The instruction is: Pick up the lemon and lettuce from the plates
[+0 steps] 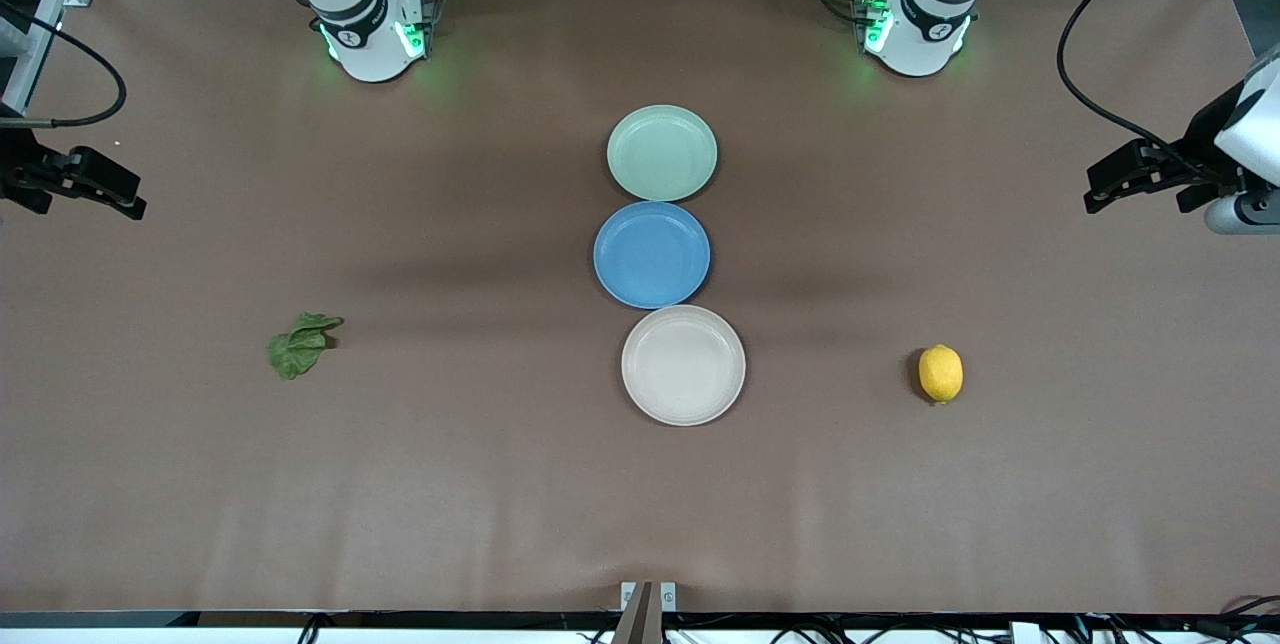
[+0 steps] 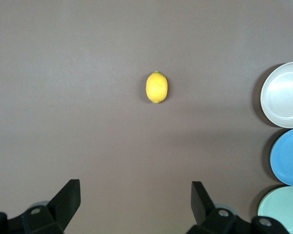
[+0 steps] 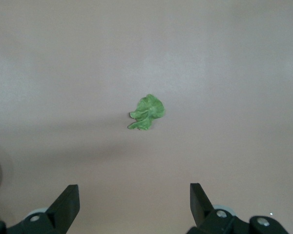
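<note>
The lemon [image 1: 940,373] lies on the bare table toward the left arm's end, off the plates; it also shows in the left wrist view [image 2: 156,87]. The lettuce [image 1: 300,345] lies on the table toward the right arm's end and shows in the right wrist view [image 3: 146,112]. The mint green plate [image 1: 661,152] and the beige-white plate [image 1: 683,364] are empty at mid-table. My left gripper [image 1: 1140,192] [image 2: 136,197] is open and empty, high over the table's end. My right gripper [image 1: 90,194] [image 3: 134,197] is open and empty over the other end.
A blue plate [image 1: 651,254], also empty, sits between the two task plates in one row. All three plates show at the edge of the left wrist view, the beige-white one [image 2: 283,95] nearest the lemon. The arm bases stand at the table's back edge.
</note>
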Available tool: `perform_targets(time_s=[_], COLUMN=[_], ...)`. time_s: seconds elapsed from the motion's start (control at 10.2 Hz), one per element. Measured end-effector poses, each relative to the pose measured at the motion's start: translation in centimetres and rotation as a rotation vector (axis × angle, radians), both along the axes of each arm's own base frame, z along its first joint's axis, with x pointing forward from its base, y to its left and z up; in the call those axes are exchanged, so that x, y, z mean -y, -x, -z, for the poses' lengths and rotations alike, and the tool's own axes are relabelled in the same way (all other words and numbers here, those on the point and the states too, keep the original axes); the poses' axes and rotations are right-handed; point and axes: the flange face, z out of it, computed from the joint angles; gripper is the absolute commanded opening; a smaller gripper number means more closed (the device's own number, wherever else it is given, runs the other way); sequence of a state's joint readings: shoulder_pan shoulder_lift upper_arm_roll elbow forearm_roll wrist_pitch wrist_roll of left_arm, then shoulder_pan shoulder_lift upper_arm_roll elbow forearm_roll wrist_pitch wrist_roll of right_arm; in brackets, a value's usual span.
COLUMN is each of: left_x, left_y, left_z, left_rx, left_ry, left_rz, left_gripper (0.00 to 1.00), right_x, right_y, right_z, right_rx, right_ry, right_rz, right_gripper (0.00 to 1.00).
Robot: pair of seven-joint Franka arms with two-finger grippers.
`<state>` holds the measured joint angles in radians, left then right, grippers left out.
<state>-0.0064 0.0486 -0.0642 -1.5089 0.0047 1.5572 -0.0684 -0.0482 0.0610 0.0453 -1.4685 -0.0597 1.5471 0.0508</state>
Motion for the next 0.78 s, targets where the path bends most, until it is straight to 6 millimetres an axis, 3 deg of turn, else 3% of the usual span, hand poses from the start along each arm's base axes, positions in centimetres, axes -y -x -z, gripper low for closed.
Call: perform_targets(time_s=[0.78], left_x=[0.02], left_y=[1.32], left_z=[-0.81], left_rx=[-0.017], left_ry=[-0.003], left_rz=[0.001], left_gripper=[1.00], right_x=[-0.28], right_y=[-0.20], right_z=[-0.23], right_rx=[0.021], right_ry=[0.000], right_rz=[-0.006], right_gripper=[1.00])
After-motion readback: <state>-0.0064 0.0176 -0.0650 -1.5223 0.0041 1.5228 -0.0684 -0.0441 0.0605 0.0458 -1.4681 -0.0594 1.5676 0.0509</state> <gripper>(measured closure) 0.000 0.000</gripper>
